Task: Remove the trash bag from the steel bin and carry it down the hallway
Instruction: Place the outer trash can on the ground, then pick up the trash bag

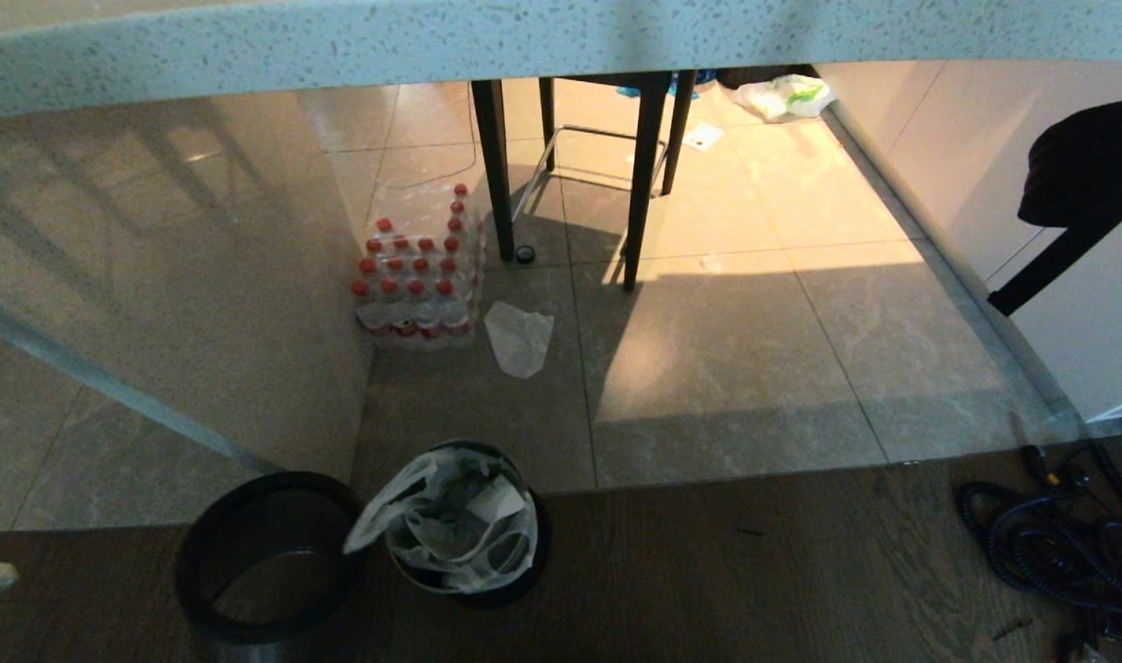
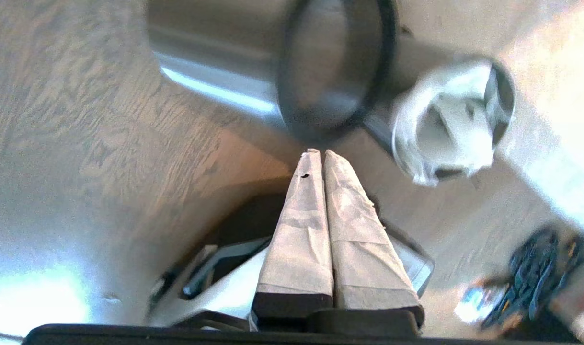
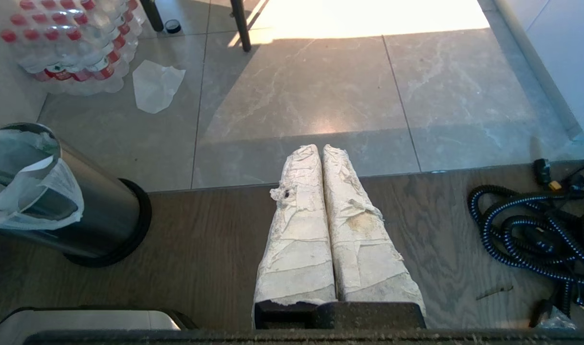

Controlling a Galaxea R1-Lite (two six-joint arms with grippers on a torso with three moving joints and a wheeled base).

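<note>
Although the task is to take out the trash bag (image 1: 459, 520) and carry it away, the bag sits inside the steel bin (image 1: 514, 589), so I judge that almost nothing is done yet. Its white plastic is draped over the black rim, and one loop handle hangs out on the side of a second, empty bin (image 1: 266, 562) that stands just beside it. Both bins are on the dark wooden floor, near the edge where the grey tiles (image 1: 726, 368) begin.

From the left wrist camera, the left gripper (image 2: 319, 153) is above the floor and points toward the two bins, apart from them. Its two wrapped fingers are pressed together and nothing is between them. The right gripper (image 3: 319, 148) is over the wooden floor beside the steel bin, also with its fingers pressed together and empty; this arm looks parked. Only the tip of the left gripper appears in the head camera, at the left edge.

What is left, in my judgement, is nearly everything: the left gripper must spread its fingers, reach a handle of the bag, pinch it, lift the bag out of the bin, and then the robot must drive down the hallway.

On the tiles farther away lie a pack of bottles (image 1: 418, 281), a small clear plastic sheet (image 1: 519, 339) and the legs of a stool (image 1: 643, 184). A coiled cable (image 1: 1058, 543) is on the wood to the right.
</note>
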